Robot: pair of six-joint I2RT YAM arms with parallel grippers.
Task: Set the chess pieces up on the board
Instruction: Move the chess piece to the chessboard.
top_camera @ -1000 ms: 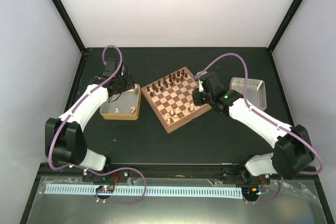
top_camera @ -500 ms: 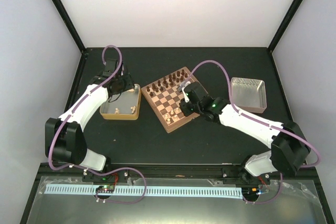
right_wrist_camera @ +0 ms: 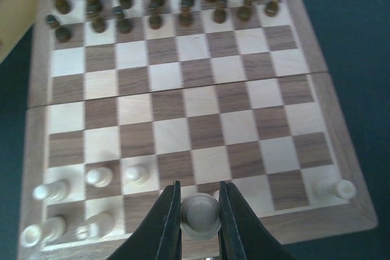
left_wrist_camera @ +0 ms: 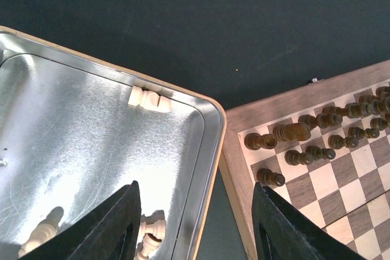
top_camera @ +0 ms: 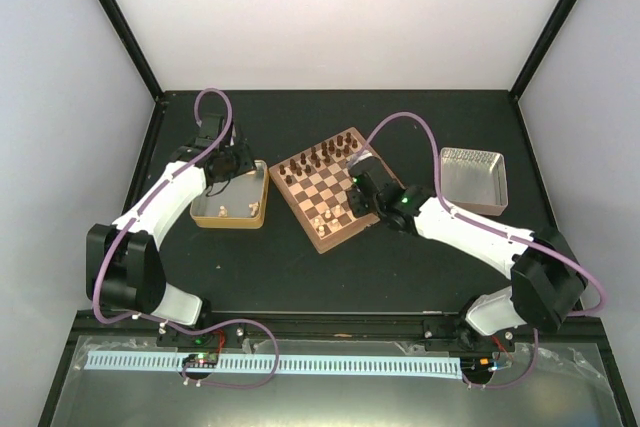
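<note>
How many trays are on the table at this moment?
2. The tan tray sits left of the board and holds a few pale pieces. The silver tray sits right of the board. No other tray shows; none seems hidden.

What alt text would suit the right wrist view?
The right gripper holds a pale piece over the near edge of the board. Dark pieces stand in the two far rows; a few pale pieces stand at lower left, one at lower right.

We see a black desk, toward its left a tan tray with shiny metal lining, toward its right a silver metal tray, white walls behind, a pale perforated strip along the near edge
</note>
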